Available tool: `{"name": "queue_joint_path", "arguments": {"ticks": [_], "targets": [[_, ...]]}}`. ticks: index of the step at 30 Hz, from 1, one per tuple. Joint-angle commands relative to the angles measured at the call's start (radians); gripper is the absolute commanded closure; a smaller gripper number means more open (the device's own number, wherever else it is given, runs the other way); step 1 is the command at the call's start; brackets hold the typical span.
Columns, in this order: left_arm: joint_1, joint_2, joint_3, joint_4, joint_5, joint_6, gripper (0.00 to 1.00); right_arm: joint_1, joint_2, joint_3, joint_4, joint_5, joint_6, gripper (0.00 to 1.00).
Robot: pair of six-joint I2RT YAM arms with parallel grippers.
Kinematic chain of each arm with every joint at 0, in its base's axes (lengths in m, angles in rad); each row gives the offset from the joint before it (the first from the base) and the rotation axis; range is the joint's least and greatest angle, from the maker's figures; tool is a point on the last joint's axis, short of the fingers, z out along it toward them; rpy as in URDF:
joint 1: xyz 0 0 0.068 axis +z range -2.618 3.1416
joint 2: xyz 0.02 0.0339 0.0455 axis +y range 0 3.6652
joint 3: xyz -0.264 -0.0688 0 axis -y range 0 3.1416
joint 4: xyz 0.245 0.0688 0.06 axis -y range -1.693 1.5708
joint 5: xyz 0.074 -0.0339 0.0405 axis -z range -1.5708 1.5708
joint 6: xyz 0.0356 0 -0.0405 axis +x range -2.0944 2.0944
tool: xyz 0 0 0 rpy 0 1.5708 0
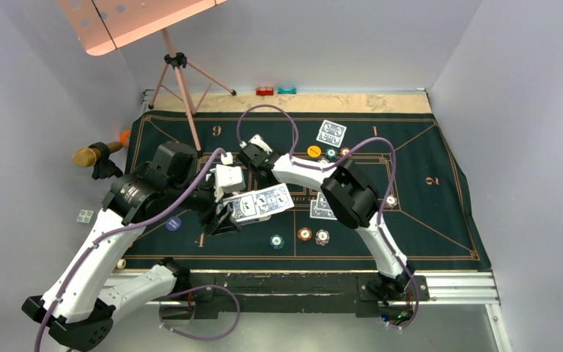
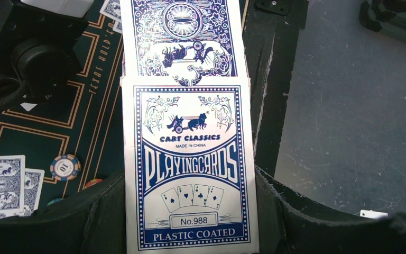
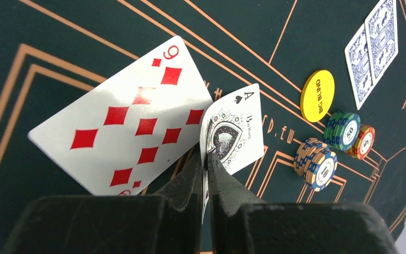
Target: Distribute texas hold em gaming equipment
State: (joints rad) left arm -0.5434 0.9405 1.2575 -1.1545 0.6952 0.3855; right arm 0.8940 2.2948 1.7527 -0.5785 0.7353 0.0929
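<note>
1 card box [image 2: 190, 174]. 2 cards face up: 1 nine of diamonds [image 3: 132, 119], 1 ace of spades [image 3: 232, 129]. 2 face-down cards [image 1: 330, 133] paired at the far side; others partly hidden, number unclear. 1 yellow disc [image 1: 313, 151], 1 blue disc [image 1: 173, 224]. 3 in the near row: 1 teal chip [image 1: 276, 240], 1 orange chip [image 1: 305, 235], 1 white-red chip [image 1: 322, 237]. 1 lone chip [image 1: 391, 199] further right. At least 3 chip stacks [image 3: 343, 129] beside the yellow disc. 1 red block [image 1: 265, 91], 1 teal block [image 1: 287, 90].

Open passage: bare right side of felt mat [image 1: 440, 205]. Obstacles: tripod [image 1: 175, 59] at far left, chip stacks [image 3: 342, 130] beside yellow disc [image 3: 317, 96] at far centre.
</note>
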Motion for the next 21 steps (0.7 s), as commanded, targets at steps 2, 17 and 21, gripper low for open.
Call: {"name": "queue_joint_path", "arguments": {"ticks": [2, 17, 21], "targets": [[0.006, -0.002, 0.031, 0.03, 0.017, 0.009, 1.0, 0.015, -0.079, -0.013, 0.024, -0.076, 0.059, 0.91], [0.006, 0.003, 0.033, 0.032, 0.012, 0.01, 1.0, 0.016, -0.122, -0.112, 0.064, -0.199, 0.082, 0.61], [0.006, 0.005, 0.035, 0.032, 0.012, 0.01, 1.0, 0.016, -0.165, -0.142, 0.088, -0.296, 0.08, 0.55]]}}
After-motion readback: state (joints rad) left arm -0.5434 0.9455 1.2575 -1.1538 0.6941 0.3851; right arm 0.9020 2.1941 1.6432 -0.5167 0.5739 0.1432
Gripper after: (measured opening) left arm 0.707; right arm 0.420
